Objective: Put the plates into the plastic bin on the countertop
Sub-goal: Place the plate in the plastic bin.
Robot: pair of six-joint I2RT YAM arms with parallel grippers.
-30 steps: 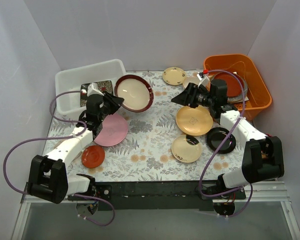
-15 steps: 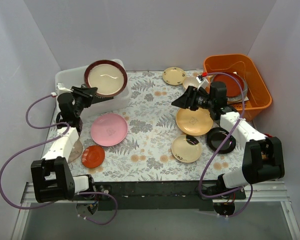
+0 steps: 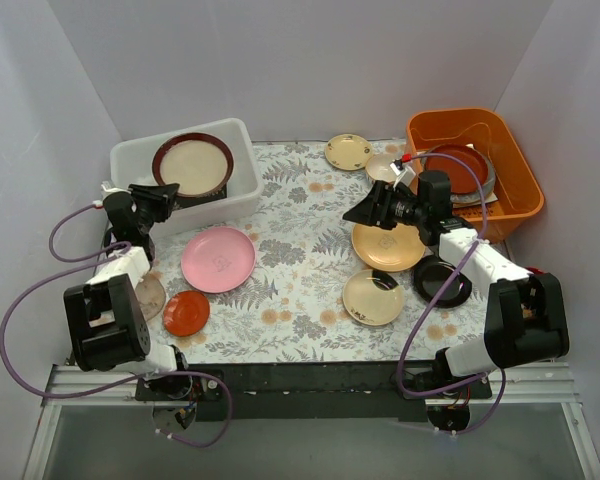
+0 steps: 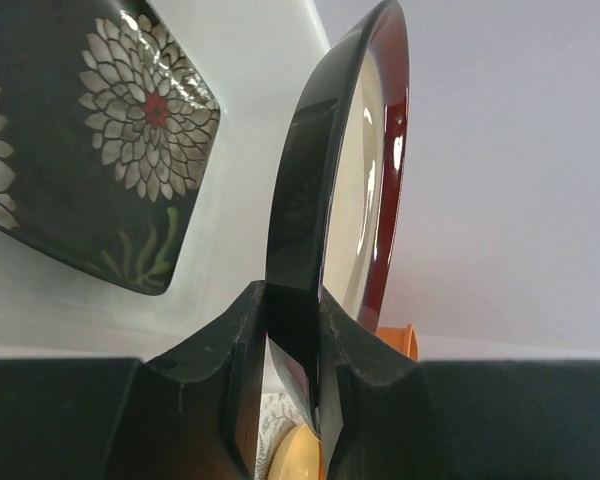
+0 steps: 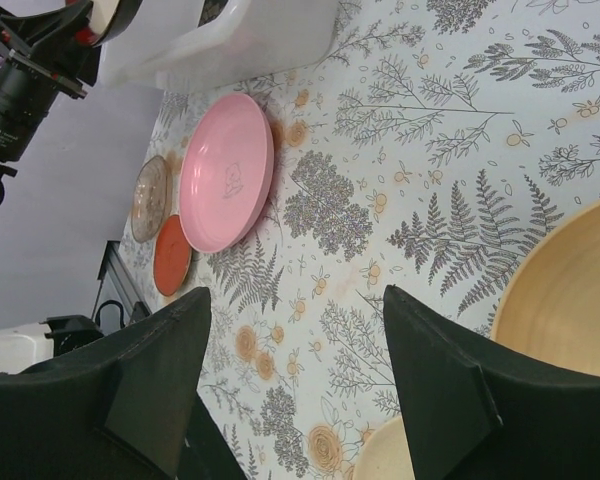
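My left gripper [image 3: 166,194] [image 4: 292,298] is shut on the near rim of the dark-rimmed cream plate [image 3: 192,163] [image 4: 352,180], which it holds tilted over the plastic bin [image 3: 242,132]. The black square floral plate [image 4: 90,130] lies inside the bin under it. On the fern-print countertop [image 3: 300,270] lie a pink plate [image 3: 218,259] [image 5: 227,170], a red-orange saucer [image 3: 185,312] [image 5: 170,255], a large yellow plate [image 3: 387,243] [image 5: 570,290], a cream plate [image 3: 372,297] and a small yellow plate [image 3: 349,152]. My right gripper [image 3: 352,211] [image 5: 295,300] hovers open above the cloth, just left of the large yellow plate, with nothing in it.
An orange tub [image 3: 480,122] at the back right holds a red-brown plate [image 3: 460,168]. A black ring-shaped dish [image 3: 442,280] sits by the right arm. A small pale saucer [image 3: 150,295] lies at the left edge beside the red-orange one. White walls close in three sides.
My left arm swung the dark-rimmed plate from over the cloth leftward to the bin and held it there. The right arm barely shifted and stayed open.
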